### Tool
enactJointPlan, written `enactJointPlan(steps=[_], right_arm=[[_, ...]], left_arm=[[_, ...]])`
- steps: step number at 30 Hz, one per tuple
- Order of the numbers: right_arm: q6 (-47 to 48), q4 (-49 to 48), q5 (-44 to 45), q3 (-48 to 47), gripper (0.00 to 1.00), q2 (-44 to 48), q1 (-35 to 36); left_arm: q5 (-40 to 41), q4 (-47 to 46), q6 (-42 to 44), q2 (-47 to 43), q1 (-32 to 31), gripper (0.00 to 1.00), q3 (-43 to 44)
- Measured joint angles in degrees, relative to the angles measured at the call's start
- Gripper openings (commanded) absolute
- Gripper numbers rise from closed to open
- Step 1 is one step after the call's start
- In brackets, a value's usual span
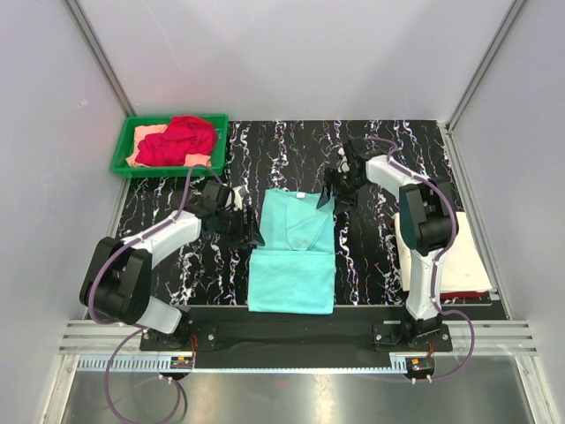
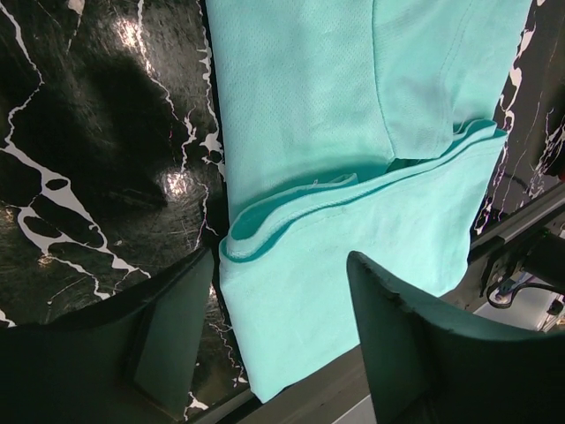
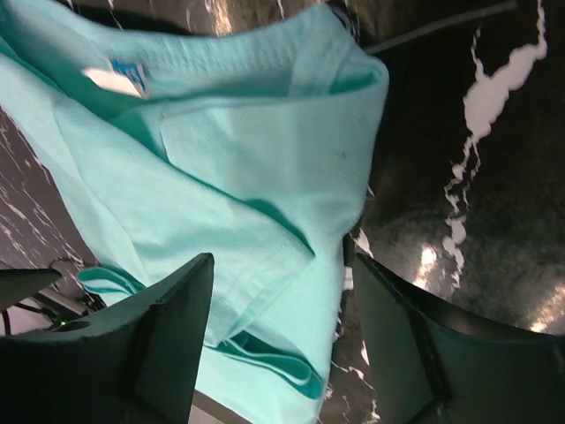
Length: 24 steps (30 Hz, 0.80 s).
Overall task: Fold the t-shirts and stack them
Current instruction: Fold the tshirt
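A mint-teal t-shirt lies partly folded in the middle of the black marbled table, collar at the far end. It also shows in the left wrist view and the right wrist view. My left gripper is open and empty at the shirt's left edge. My right gripper is open and empty over the shirt's far right corner. A red shirt lies bunched on a peach one in the green tray. A cream-white shirt lies folded at the right.
The green tray stands at the far left corner. The folded cream-white shirt covers a red one near the right arm's base. A black rail runs along the table's near edge.
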State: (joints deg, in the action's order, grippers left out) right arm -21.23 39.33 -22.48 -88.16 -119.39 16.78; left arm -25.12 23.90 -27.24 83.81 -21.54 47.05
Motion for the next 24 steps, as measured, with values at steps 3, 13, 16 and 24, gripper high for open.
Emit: enactJointPlan(steps=[3, 13, 16, 24], right_arm=[[2.23, 1.9, 0.76, 2.32, 0.72, 2.23, -0.15], [2.89, 0.81, -6.8, 25.75, 0.56, 17.38, -0.26], [2.21, -0.61, -8.72, 31.01, 0.52, 18.34, -0.15], [0.76, -4.87, -11.56, 33.9, 0.51, 18.43, 0.87]], left_arm=[[-0.02, -0.17, -0.39, 0.46, -0.22, 0.58, -0.02], [0.17, -0.46, -0.48, 6.6, -2.43, 0.54, -0.02], [0.33, 0.17, -0.55, 6.78, -2.67, 0.46, -0.02], [0.96, 0.74, -0.42, 6.8, -2.84, 0.57, 0.0]])
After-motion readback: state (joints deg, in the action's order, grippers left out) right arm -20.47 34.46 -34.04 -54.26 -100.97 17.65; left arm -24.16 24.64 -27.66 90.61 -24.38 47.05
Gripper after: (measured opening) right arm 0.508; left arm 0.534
